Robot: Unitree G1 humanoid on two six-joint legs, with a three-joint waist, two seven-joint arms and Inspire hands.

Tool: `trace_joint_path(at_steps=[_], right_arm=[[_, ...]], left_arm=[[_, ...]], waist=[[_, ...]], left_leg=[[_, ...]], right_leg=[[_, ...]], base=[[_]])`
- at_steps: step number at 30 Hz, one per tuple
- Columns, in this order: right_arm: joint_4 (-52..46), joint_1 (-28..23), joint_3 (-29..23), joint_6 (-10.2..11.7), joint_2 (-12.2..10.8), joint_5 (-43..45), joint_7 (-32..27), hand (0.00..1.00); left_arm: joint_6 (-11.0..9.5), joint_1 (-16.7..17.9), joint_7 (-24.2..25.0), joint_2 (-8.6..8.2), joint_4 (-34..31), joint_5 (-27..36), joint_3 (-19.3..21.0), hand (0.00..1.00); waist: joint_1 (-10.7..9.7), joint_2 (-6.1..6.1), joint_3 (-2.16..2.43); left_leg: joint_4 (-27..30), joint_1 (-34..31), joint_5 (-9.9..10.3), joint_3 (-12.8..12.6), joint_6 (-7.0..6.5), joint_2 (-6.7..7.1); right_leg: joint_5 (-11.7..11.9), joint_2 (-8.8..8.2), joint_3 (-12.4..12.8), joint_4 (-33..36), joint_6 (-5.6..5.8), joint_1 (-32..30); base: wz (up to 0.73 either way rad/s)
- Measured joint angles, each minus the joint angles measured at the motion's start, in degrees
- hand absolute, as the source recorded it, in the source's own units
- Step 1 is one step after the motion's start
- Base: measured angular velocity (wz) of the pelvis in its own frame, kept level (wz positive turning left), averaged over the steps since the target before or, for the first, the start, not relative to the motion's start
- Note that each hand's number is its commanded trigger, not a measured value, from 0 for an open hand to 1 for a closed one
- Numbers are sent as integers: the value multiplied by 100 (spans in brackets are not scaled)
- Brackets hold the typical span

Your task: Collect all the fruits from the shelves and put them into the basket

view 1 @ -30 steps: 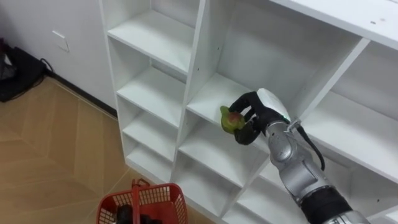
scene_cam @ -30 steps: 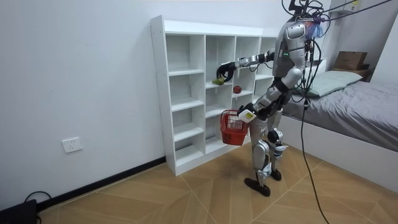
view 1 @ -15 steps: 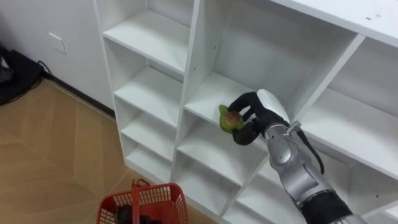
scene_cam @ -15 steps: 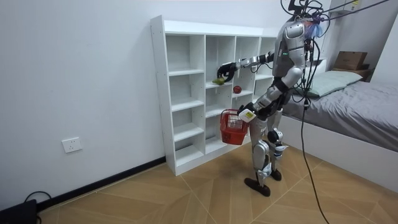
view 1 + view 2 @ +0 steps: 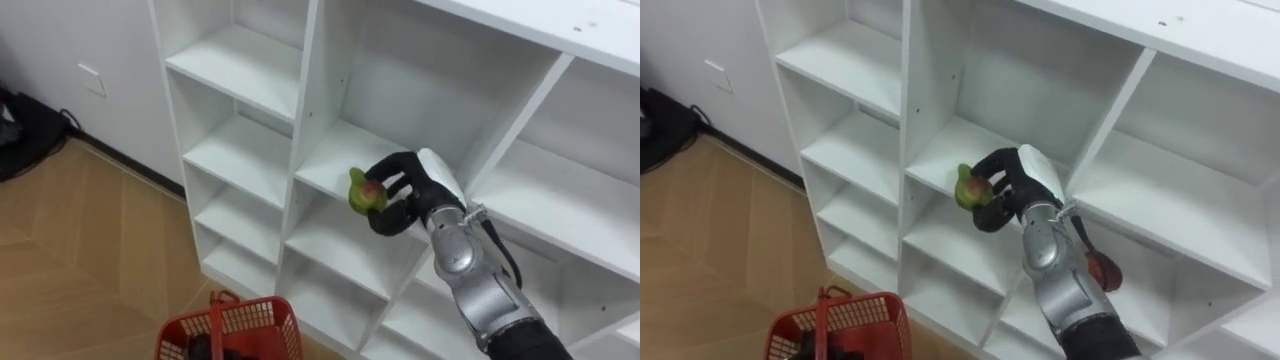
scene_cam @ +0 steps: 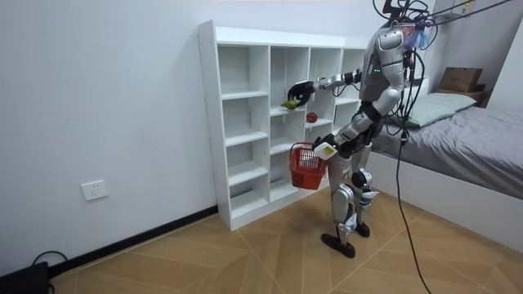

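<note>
Green fruit [image 5: 362, 192]: in the left eye view it sits at centre frame, clamped in the right hand [image 5: 405, 195], whose dark fingers and thumb curl round it just over the front edge of a middle shelf of the white closet [image 5: 308, 120]. Compared with one second and half a second ago, hand and fruit hold the same place against that shelf edge. The whole picture has slid slightly, which I put down to the camera. Judgement: the grasp is settled, but the fruit is not yet carried away from the shelf. The red basket [image 5: 250, 325] shows at the bottom left of the frame, and the dark shapes inside it cannot be identified. In the room view the robot stands before the closet, right of centre, with its right arm stretched to the shelf, and the posture matches the earlier pictures. The green fruit is just above centre frame, and a red fruit [image 6: 311, 118] lies on the shelf just lower and to the right of it, not touched. The basket hangs at hip height by the left hand [image 6: 320, 152], and whether that hand is closed I cannot tell. In the right eye view the same clamped hold appears at centre, with the red fruit at lower right behind the forearm. Count: green fruit, one, in hand; red fruit, one, on the shelf; basket, one; closet, one. Judgement: one transfer to the basket is pending and a second pick remains.
</note>
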State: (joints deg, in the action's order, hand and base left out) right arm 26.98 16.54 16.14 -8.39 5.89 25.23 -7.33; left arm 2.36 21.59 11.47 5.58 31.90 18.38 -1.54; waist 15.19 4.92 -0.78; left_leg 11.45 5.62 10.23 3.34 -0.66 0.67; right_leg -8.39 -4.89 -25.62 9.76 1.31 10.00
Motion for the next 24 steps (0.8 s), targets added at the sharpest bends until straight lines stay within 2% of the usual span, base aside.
trace_joint_path(at_steps=[2,6,9,11,21,24], right_arm=[[-220,-16,3,34,-19,19,1,100],[-594,-291,2,116,-20,25,10,100],[-717,-418,-3,142,-24,6,66,100],[-800,-447,-4,143,-32,14,117,100],[-1284,-452,-182,136,-235,405,491,100],[-1401,-452,-179,135,-254,442,561,100]], left_arm=[[0,40,-53,-33,0,6,-15,100],[0,55,-184,-75,-1,-8,-51,100],[1,69,-246,-105,0,-7,-72,100],[2,65,-274,-107,0,-8,-94,100],[31,69,-403,-125,-30,-88,-163,100],[33,58,-463,-82,-32,-106,-264,100]], waist=[[-125,-82,43],[-198,-157,58],[-257,-227,56],[-319,-251,40],[-585,-298,5],[-633,-307,0]], left_leg=[[-14,19,-10,-17,-16,12],[-62,103,-12,-67,-17,2],[-77,106,-14,-127,-22,2],[-86,107,-16,-157,-26,3],[-141,127,-13,-177,-33,9],[-180,151,-13,-179,-34,7]], right_leg=[[0,-18,21,6,1,-1],[-1,-12,76,7,2,31],[-1,-13,154,11,2,3],[-2,-19,170,13,3,-6],[-21,-22,197,-13,30,-13],[-27,-19,209,-21,39,-12]], base=[[-2],[-7],[-10],[-5],[0],[0]])
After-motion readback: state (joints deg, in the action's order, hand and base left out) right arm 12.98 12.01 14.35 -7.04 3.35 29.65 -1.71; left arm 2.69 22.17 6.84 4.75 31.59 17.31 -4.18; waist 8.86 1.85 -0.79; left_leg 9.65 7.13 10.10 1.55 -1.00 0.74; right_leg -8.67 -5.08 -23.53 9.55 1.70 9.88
